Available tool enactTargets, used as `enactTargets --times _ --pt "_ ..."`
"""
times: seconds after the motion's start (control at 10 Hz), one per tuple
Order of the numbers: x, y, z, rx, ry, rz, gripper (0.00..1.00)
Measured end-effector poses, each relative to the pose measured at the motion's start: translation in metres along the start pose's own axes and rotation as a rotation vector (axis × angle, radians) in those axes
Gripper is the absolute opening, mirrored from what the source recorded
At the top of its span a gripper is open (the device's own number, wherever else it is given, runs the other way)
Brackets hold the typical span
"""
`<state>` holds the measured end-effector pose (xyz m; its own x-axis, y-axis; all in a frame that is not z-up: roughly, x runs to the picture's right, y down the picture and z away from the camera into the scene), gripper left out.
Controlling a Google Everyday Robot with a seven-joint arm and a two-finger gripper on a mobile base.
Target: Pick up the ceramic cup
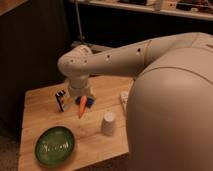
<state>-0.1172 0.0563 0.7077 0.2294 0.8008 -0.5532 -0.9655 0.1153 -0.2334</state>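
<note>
The ceramic cup (108, 123) is small, white and tapered. It stands with its narrow end up on the wooden table (45, 117), right of the middle near the front. My gripper (82, 96) hangs at the end of the white arm over the back middle of the table, up and to the left of the cup and clear of it. It is right above an orange carrot-shaped object (82, 107).
A round green plate (54, 144) lies at the front left. A small black, white and blue object (61, 100) stands left of the gripper. A flat white object (124, 99) lies at the right, partly hidden by my body. My large white body fills the right side.
</note>
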Motion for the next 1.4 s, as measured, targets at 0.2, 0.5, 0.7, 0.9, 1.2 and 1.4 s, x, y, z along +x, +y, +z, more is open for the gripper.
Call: enactTargets --times 0.2,0.5,0.7,0.9,1.2,1.4 --pt "0.013 -0.037 0.026 -0.029 0.027 0.076 0.8" --pt "0.033 -0.085 0.039 -0.041 0.051 0.173 0.8" --pt "0.023 -0.102 0.034 -0.015 0.02 0.17 0.8" --pt "0.007 -0.114 0.033 -0.005 0.003 0.171 0.8" --pt "0.017 -0.122 0.051 -0.029 0.02 0.21 0.8" --pt "0.036 -0.122 0.048 -0.03 0.024 0.244 0.8"
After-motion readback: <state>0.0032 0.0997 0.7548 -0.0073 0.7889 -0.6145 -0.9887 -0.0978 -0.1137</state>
